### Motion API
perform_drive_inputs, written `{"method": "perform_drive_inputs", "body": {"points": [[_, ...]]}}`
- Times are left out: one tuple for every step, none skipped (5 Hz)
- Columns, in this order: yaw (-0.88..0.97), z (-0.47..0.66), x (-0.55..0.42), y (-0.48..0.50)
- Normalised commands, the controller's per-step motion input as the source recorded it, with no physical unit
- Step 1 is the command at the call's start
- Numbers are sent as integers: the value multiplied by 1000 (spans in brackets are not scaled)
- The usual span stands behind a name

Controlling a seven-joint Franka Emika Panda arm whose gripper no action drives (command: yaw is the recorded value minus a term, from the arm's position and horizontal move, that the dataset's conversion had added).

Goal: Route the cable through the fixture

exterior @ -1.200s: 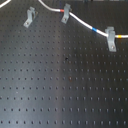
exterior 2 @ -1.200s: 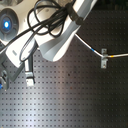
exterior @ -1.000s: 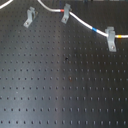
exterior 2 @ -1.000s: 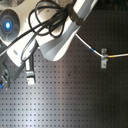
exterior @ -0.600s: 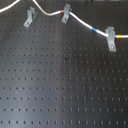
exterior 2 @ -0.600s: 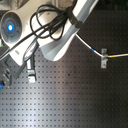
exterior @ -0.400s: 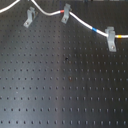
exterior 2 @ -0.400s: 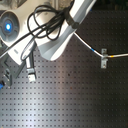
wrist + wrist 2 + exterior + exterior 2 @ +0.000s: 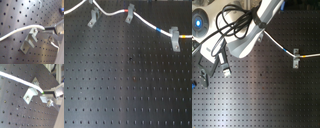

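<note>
**Gripper pinching cable at leaning clip, far left of board**

Going left to right in the first exterior view:

- The cable (image 9: pixel 111 13) comes in from the left edge and rises toward the top edge. It bends back down past the fixture (image 9: pixel 92 19), the small leaning clip, and touches or just clears its forked top. Too small here to tell whether it sits in the fork.
- It then sags and climbs to the darker upright clip (image 9: pixel 129 16). The red-orange band (image 9: pixel 128 9) sits right at that clip's top.
- It runs on down-right past the blue band (image 9: pixel 161 30) to the larger pale clip (image 9: pixel 175 39), crosses its top and leaves at the right edge.
- All three clips stand on the black perforated board (image 9: pixel 129 90). Only the gripper's fingertip shows in this view, at the top edge, upper left.

In the second exterior view the white arm (image 9: pixel 247 40) reaches from the top down toward the second exterior view's left, with black hoses looped over it. The pale clip is well apart, toward the second exterior view's right, with the cable through it.

In the first wrist view the gripper (image 9: pixel 45 31) is pressed together on the cable, just beside the fixture's fork. The cable arcs across the clip's top near its screw. The second wrist view shows the same, with the cable touching the clip's upper edge and ending in the fingers. Whether it is seated in the fork cannot be told.
</note>
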Motion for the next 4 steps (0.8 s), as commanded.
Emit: {"method": "perform_drive_inputs", "body": {"points": [[0,313,-170,-4],[271,265,-161,83],[540,182,-139,79],[577,171,-117,83]]}}
